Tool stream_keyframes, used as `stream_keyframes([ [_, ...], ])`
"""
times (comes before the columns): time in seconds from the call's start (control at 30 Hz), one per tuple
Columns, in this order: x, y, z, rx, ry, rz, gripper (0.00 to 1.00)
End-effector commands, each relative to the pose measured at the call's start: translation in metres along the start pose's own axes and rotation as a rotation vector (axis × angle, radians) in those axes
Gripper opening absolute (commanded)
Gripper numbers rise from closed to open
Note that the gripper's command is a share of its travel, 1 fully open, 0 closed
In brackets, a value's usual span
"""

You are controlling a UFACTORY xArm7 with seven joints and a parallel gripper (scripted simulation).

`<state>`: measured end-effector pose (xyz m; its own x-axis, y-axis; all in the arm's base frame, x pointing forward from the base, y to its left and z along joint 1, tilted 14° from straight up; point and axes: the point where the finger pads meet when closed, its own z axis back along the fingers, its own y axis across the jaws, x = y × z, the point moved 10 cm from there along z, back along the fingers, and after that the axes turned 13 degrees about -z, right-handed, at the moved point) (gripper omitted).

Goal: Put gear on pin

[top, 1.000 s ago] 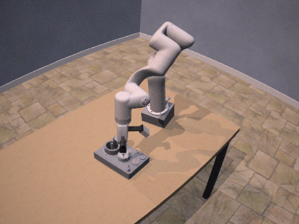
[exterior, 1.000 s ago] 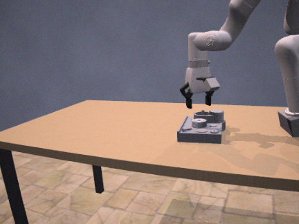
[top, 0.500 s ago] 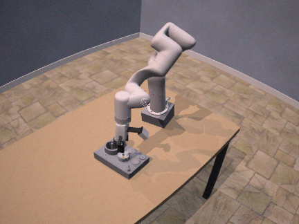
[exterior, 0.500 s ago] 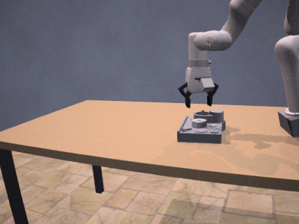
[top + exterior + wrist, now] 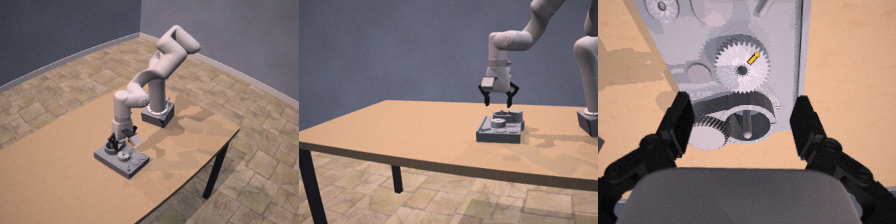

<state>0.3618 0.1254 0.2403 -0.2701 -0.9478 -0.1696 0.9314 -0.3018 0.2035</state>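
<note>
The grey timing case (image 5: pixel 111 166) (image 5: pixel 497 137) (image 5: pixel 785 40) lies on the table. The loose gear with the orange arrow (image 5: pixel 123 156) (image 5: pixel 497 122) (image 5: pixel 742 70) lies flat on the case beside the collar. The arrow (image 5: pixel 754 57) points up and to the right in the wrist view. The pin stands inside the round collar (image 5: pixel 111 148) (image 5: pixel 502 113) (image 5: pixel 765 102). A small white mark (image 5: pixel 779 106) sits at the collar's right rim. My gripper (image 5: pixel 115 140) (image 5: pixel 498 101) (image 5: pixel 743 106) is open and empty, and hangs a little above the collar and pin.
A second, fixed gear (image 5: pixel 515 115) (image 5: pixel 710 134) stands next to the collar. Small round discs (image 5: pixel 142 157) (image 5: pixel 663 7) and a short loose rod (image 5: pixel 763 6) lie on the case. The arm's base block (image 5: pixel 158 115) (image 5: pixel 590 125) stands behind, near the table's far edge.
</note>
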Motion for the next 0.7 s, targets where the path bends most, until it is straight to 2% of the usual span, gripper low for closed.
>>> stream_keyframes([
  [0.0, -0.0031, 0.0011, 0.0009, 0.002, -0.027, -0.278, 1.00],
  [0.03, -0.0034, 0.0012, 0.0009, 0.002, -0.030, -0.324, 1.00],
  [0.07, -0.0039, 0.0013, 0.0009, 0.002, -0.035, -0.369, 0.93],
  [0.67, -0.0043, 0.0015, 0.0009, 0.002, -0.039, -0.399, 0.93],
])
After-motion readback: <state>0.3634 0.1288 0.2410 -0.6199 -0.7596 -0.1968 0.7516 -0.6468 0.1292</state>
